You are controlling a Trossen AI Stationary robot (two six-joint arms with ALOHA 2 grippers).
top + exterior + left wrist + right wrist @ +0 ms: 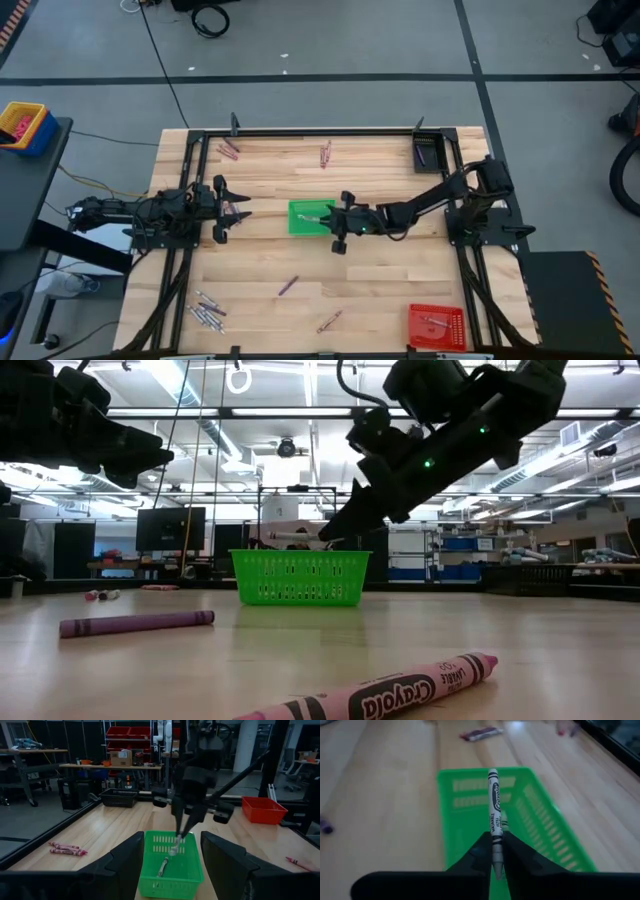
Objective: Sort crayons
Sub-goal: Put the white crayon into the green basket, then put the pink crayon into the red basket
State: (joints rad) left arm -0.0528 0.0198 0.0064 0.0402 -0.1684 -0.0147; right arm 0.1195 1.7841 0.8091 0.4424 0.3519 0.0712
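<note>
My right gripper (332,219) hangs over the green tray (310,217) at the table's middle, shut on a pale grey crayon (493,805). In the left wrist view the crayon (175,845) points down into the tray (172,870), where another crayon (163,867) lies on the floor. My left gripper (237,211) is open and empty, just left of the tray and facing it. Other crayons lie flat on the wood: pink ones at the far left (229,149) and far middle (325,153), a purple one (288,285), a pale bunch (208,312) and one more (329,321) near the front. My right gripper pinches the grey crayon near its pointed end between its two fingers. The crayon lies along the fingers and sticks out past their tips. The fingers slant down from the table's right. The crayon is lifted clear, its free end (173,851) above the tray's floor.
A red tray (437,325) sits at the near right corner and a dark tray (429,152) at the far right corner. In the low view a purple crayon (137,623) and a pink crayon (400,690) lie close to the camera. A black frame (320,131) rims the table.
</note>
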